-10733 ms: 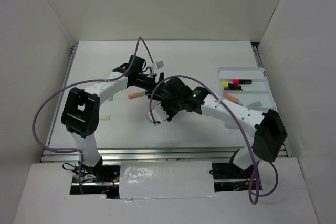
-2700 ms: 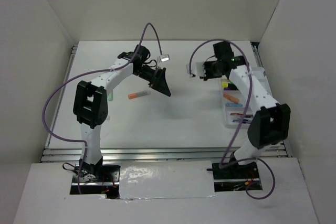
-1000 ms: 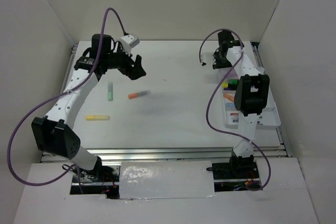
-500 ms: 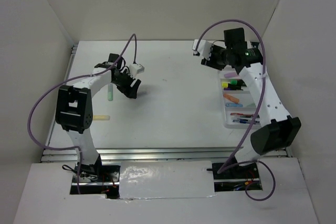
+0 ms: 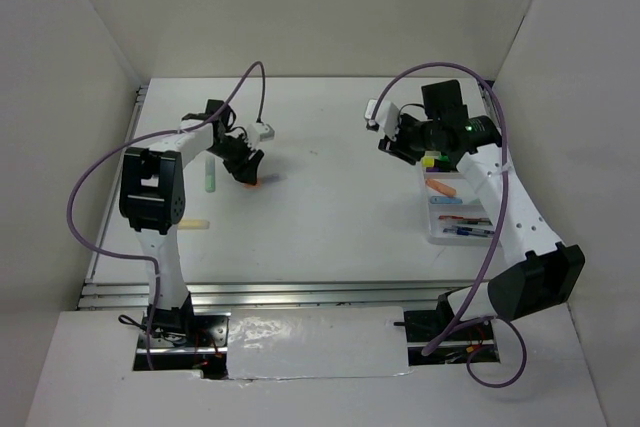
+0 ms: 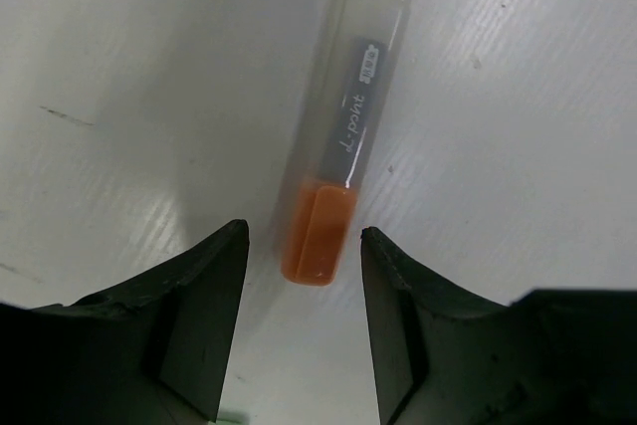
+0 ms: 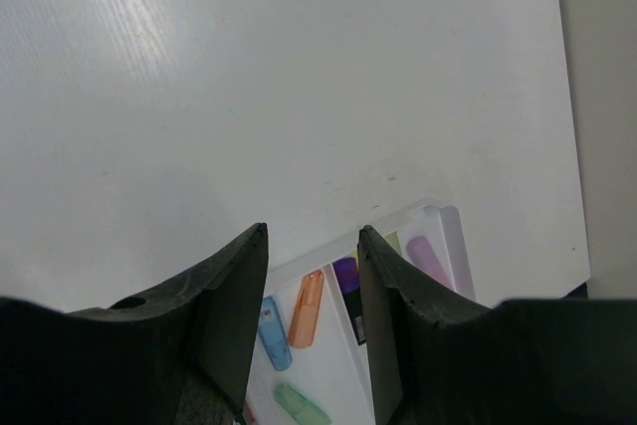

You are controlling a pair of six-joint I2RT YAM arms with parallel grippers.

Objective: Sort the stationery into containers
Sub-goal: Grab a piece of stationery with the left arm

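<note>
An orange marker (image 6: 343,136) with a clear cap lies flat on the white table. My left gripper (image 6: 304,236) is low over it and open, its jaws straddling the marker's orange end without touching it. From above, the left gripper (image 5: 247,171) covers a small part of the orange marker (image 5: 257,183). A green marker (image 5: 210,178) and a yellow one (image 5: 188,223) lie to the left. My right gripper (image 5: 386,137) hangs open and empty, left of the white divided tray (image 5: 440,229). In the right wrist view the right gripper (image 7: 312,236) frames the tray (image 7: 409,214), which holds several markers.
In the tray lie a blue marker (image 7: 271,330), an orange one (image 7: 308,306), a purple-capped one (image 7: 347,278), a pastel purple one (image 7: 429,258) and a green one (image 7: 300,404). White walls enclose the table on three sides.
My left gripper has dropped down over the orange marker and its jaws have narrowed around the orange end. The right gripper has moved a lot, ending near the tray's far end.
</note>
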